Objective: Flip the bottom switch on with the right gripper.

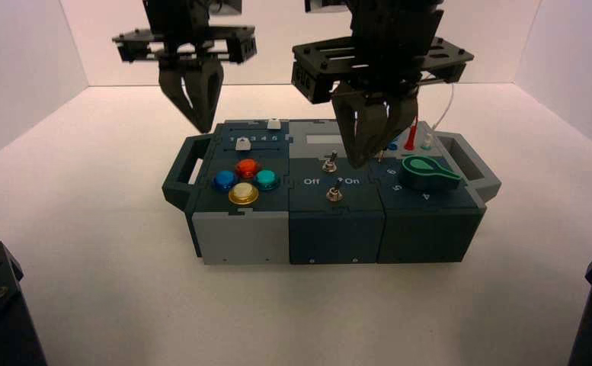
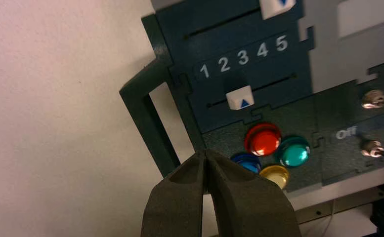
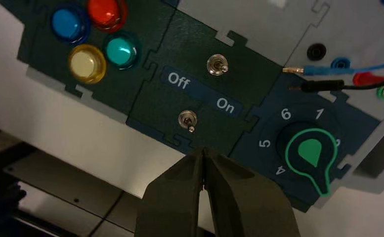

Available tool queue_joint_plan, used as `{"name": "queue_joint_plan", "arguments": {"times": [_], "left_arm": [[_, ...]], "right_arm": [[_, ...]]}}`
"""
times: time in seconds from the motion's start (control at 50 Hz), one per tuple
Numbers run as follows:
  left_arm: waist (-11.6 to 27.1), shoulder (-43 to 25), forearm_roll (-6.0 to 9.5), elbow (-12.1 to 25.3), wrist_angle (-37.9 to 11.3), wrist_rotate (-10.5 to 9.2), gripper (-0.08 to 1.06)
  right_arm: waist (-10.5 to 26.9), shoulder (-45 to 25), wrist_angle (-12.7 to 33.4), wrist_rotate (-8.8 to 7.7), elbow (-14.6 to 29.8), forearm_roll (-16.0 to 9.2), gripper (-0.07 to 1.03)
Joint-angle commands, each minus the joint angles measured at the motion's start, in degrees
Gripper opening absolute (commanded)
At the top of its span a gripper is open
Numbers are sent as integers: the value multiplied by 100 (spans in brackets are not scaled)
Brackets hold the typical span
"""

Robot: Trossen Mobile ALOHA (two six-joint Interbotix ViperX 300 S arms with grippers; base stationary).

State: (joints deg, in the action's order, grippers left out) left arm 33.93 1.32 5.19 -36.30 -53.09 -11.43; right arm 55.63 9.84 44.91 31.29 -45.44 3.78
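Observation:
The bottom switch [image 1: 334, 194] is a small metal toggle with a silver collar on the box's dark middle panel, near the front edge. It also shows in the right wrist view [image 3: 187, 120], below the "Off" and "On" lettering. The like top switch [image 1: 329, 162] sits behind it. My right gripper [image 1: 361, 158] is shut and empty. It hangs above the box, to the right of the top switch and apart from both switches. In the right wrist view its tips [image 3: 203, 151] lie close to the bottom switch. My left gripper [image 1: 201, 126] is shut and empty, moving above the box's left rear corner.
Red [image 1: 247, 167], blue [image 1: 225, 181], teal [image 1: 267, 179] and yellow [image 1: 243, 194] buttons fill the left panel, with two sliders [image 2: 240, 97] behind them. A green knob [image 1: 427, 171] sits on the right panel, with plugged wires [image 1: 412, 139] behind it. The box has a handle [image 1: 188, 162] at each end.

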Motion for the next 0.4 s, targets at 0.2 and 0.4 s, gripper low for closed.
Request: {"name": "queue_joint_plan", "arguments": {"times": [0.2,0.4], "left_arm": [[18,422,0,229,-97,18,-3],[18,422,0,149,-105,9,-3]], "right_arm": [[0,202,-9,-246,44,-26,-2],[0,229,-9,-255,-9,-35,-2]]}}
